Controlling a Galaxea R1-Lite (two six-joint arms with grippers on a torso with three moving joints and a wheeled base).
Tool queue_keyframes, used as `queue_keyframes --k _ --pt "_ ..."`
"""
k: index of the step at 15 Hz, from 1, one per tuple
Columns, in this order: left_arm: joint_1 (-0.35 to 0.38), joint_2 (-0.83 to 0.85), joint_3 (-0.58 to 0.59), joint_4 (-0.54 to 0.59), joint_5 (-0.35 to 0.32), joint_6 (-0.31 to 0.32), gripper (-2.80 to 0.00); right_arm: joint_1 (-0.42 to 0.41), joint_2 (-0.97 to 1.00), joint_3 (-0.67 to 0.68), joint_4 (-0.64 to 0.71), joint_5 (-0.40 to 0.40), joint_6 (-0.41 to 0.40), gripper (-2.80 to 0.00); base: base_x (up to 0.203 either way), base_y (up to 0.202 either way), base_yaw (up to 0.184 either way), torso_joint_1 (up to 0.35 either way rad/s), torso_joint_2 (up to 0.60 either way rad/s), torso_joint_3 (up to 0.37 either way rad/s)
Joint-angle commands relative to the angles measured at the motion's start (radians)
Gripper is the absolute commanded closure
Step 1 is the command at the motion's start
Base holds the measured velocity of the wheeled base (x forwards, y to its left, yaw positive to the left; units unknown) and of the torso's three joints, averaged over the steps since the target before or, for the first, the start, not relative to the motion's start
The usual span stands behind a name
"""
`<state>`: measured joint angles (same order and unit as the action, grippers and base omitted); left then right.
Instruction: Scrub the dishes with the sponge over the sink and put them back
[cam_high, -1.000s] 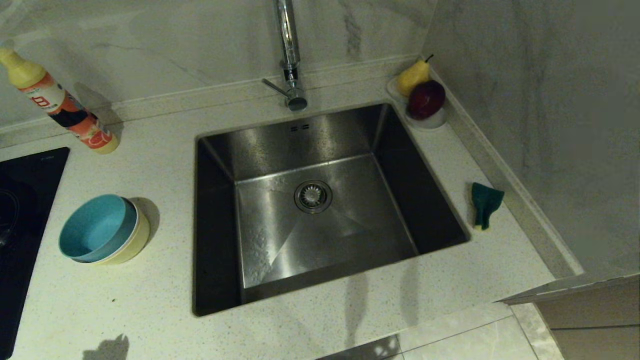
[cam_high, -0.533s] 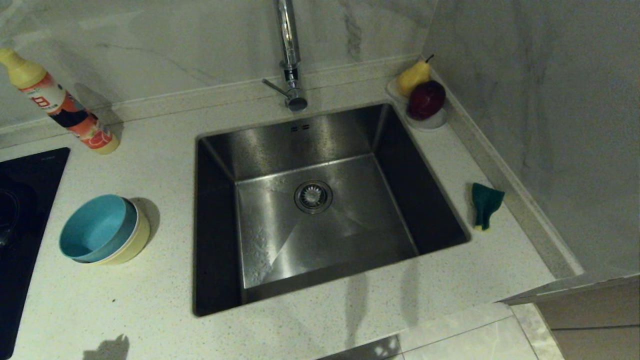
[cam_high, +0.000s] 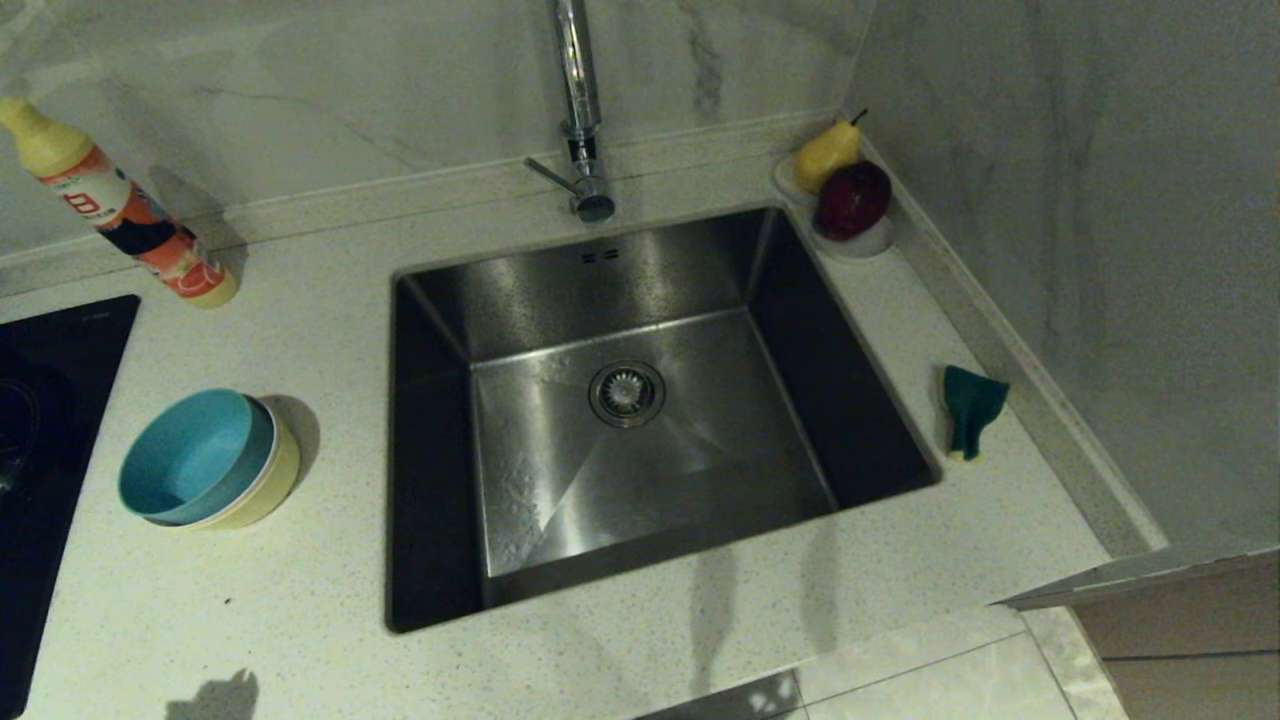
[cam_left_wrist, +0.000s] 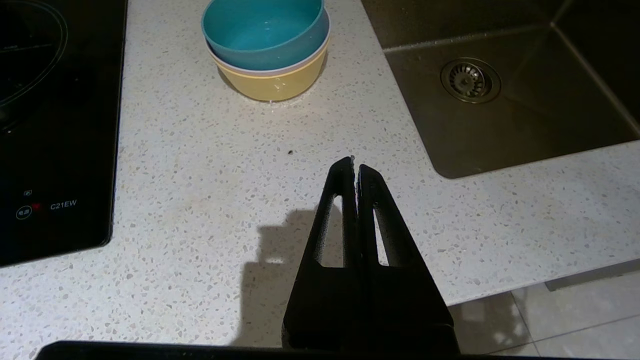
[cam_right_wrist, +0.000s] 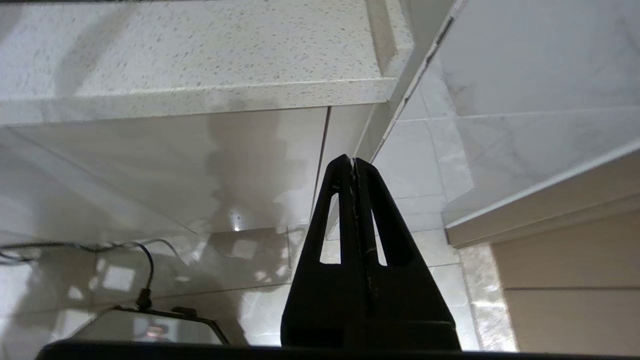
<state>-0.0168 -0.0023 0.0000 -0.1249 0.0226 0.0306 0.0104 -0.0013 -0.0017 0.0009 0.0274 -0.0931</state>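
The dishes stand nested in one stack on the counter left of the sink: a light blue bowl on top, a yellow bowl at the bottom, and a thin pale rim between them. The sponge, dark green with a yellow edge, lies bent on the counter right of the sink. My left gripper hangs shut and empty over the counter's front, short of the bowls. My right gripper is shut and empty, low in front of the counter's right end. Neither gripper shows in the head view.
A tall chrome tap rises behind the sink. A detergent bottle stands at the back left, a black hob at the far left. A white dish with a pear and a dark red fruit sits in the back right corner by the wall.
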Motion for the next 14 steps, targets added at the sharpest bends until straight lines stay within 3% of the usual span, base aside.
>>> queue_keyframes --k 1,14 --pt "0.0 0.002 0.04 -0.001 0.0 0.0 0.0 0.0 -0.003 0.0 0.001 0.003 -0.014 0.0 0.0 0.0 0.0 0.0 0.0 0.0" --pt "0.0 0.002 0.04 -0.001 0.0 0.0 0.0 0.0 -0.002 0.0 -0.002 -0.001 0.004 0.0 0.0 0.0 0.0 0.0 0.0 0.0"
